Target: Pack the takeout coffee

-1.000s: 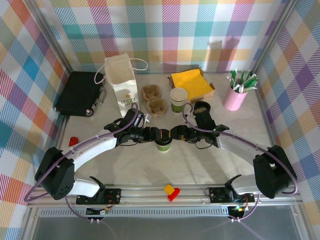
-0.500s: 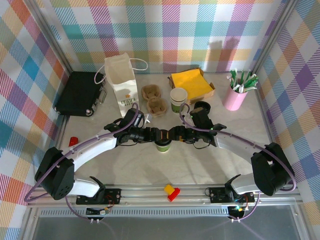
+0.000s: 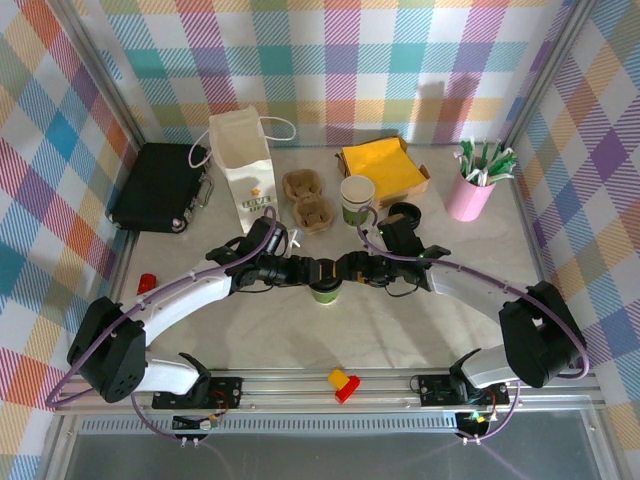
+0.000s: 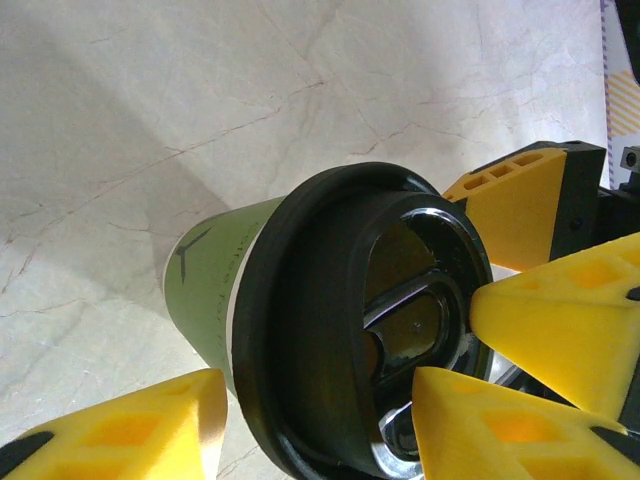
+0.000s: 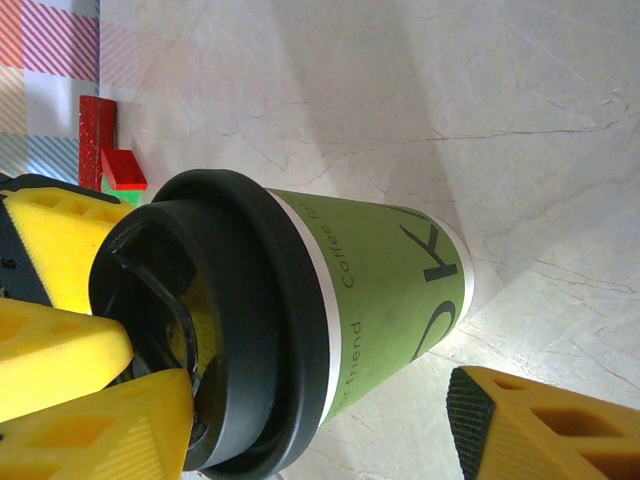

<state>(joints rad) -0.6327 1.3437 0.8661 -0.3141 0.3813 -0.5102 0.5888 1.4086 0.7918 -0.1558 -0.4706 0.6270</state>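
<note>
Takeout coffee (image 3: pixel 325 291) stands upright on the bench (image 3: pixel 400 330), mid-front between the two arms, apart from the white paper bag (image 3: pixel 245 160); right wrist view reads "Coffee", "friend" and a large "K" on the green wall; left wrist view gives instead the top of the black lid (image 4: pixel 300 320) and a thin dark mark; bag print reads "LOVE"; left jaws straddle the lid, contact cannot be told; right jaws open, one finger clear of the wall.
</note>
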